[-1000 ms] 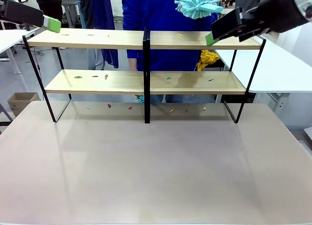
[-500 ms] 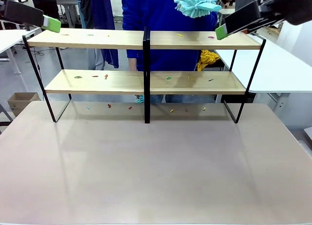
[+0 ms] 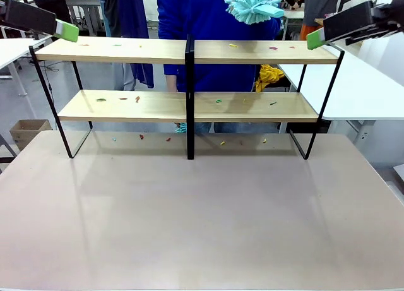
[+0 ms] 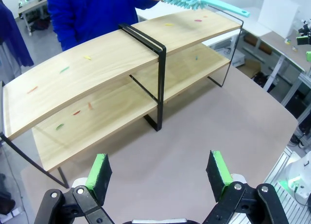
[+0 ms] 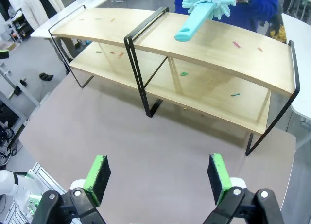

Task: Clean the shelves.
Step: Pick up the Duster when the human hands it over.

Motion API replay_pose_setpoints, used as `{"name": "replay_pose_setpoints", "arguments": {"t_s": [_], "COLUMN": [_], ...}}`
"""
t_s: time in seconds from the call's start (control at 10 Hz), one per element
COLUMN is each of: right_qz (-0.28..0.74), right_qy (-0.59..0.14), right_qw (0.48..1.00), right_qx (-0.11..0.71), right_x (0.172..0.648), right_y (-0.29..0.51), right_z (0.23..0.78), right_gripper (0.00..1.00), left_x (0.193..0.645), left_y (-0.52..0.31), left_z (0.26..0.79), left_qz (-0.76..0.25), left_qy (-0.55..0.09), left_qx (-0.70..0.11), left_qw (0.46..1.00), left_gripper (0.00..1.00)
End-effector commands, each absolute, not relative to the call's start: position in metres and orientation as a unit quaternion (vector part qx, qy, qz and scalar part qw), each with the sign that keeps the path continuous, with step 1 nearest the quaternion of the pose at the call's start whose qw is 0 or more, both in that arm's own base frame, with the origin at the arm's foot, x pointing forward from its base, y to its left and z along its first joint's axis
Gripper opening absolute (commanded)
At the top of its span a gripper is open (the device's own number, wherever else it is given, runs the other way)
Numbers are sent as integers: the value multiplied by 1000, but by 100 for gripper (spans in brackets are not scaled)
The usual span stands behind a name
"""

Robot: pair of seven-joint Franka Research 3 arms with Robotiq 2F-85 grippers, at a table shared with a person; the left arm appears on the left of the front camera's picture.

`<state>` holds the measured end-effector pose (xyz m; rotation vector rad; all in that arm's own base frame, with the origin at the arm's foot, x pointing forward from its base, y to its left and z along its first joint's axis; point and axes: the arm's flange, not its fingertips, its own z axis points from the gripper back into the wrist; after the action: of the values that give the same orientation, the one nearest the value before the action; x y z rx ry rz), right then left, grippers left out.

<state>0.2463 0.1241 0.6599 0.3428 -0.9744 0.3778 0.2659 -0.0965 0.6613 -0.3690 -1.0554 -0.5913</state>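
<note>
The right hand [image 5: 156, 176] has pulled back rightward off the wide two-tier light-wood, black-framed shelves [image 3: 158, 50], which stand at the far side of the pale surface [image 3: 202, 215], small coloured scraps [image 3: 233, 45] on both boards. It and the left hand [image 4: 160, 171] both gape empty. Reaching for the person's fluffy teal duster [image 3: 252, 5] could clip the thin frame.
</note>
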Motion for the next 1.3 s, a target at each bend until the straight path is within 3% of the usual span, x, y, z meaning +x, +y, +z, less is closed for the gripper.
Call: {"name": "replay_pose_setpoints", "arguments": {"t_s": [0.0,1.2], "right_qz": [170,177], "right_qy": [-471,-463], "right_qw": [847,853], "right_qx": [176,164], "right_x": [248,248], "right_y": [121,125], "right_z": [653,659], "right_gripper": [100,100], "left_x": [266,266], "left_y": [-96,-96], "left_z": [662,662], "left_qz": [-279,-279], "left_qy": [-495,-495], "left_qx": [-172,-172], "left_qw": [805,805], "left_gripper": [100,100]}}
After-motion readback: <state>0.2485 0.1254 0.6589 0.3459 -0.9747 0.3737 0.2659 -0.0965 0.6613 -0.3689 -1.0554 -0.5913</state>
